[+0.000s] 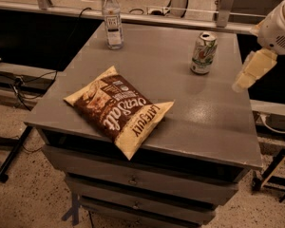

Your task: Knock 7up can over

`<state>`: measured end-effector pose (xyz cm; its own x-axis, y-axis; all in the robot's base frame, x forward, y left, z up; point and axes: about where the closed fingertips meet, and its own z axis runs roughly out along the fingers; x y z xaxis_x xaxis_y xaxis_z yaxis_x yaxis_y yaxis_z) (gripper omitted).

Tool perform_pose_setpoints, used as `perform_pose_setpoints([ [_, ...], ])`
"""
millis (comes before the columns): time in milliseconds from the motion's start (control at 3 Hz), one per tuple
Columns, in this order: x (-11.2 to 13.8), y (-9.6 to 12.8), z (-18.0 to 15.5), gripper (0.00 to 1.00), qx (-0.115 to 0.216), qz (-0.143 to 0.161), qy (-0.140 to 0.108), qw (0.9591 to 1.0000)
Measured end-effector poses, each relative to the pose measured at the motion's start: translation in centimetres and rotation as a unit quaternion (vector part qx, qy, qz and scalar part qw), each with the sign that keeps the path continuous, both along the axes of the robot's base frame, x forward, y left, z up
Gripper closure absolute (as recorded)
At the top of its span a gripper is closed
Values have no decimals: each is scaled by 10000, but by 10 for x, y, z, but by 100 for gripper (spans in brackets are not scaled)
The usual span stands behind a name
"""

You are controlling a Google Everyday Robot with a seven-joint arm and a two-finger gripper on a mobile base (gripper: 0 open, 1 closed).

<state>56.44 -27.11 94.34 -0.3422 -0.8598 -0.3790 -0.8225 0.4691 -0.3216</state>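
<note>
The 7up can (203, 53) stands upright at the back right of the grey table (199, 113). It is silver-white with green and red markings and a silver top. My gripper (242, 82) hangs at the table's right edge, to the right of the can and a little nearer the camera. It is pale and points down and to the left. A gap separates it from the can. It holds nothing that I can see.
A clear water bottle (113, 19) with a white cap stands at the back left. A brown and yellow chip bag (118, 109) lies flat near the front edge. Drawers sit under the tabletop. A rail and counter run behind the table.
</note>
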Motion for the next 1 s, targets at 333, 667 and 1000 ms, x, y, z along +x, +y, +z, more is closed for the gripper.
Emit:
perform_pose_setpoints([
  [333, 45, -6, -12, 0, 534, -296, -251, 9978],
  [667, 76, 6, -32, 0, 1188, -447, -330, 9914],
  [1000, 97, 22, -52, 0, 1878, -587, -320, 9799],
])
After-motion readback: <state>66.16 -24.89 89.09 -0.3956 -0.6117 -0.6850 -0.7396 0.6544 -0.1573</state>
